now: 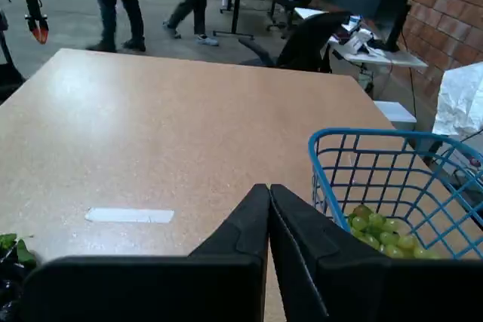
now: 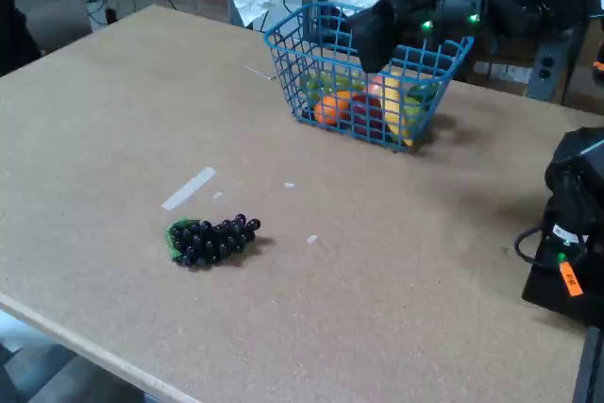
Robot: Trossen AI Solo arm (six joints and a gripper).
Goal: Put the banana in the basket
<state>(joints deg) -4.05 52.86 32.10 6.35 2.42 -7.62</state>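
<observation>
Black jaws (image 1: 269,190) clenched empty above the table (image 2: 396,261), blue basket (image 2: 283,44) at 3 o'clock in wrist view, banana (image 2: 404,112) inside among fruit

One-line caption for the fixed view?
Tool above the blue basket of fruit; purple grape bunch lies alone on the table.

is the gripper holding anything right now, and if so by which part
Nothing is held. In the wrist view the gripper has its fingers closed together with nothing between them. It hangs by the basket, and a yellow piece, likely the banana, lies inside.
</observation>
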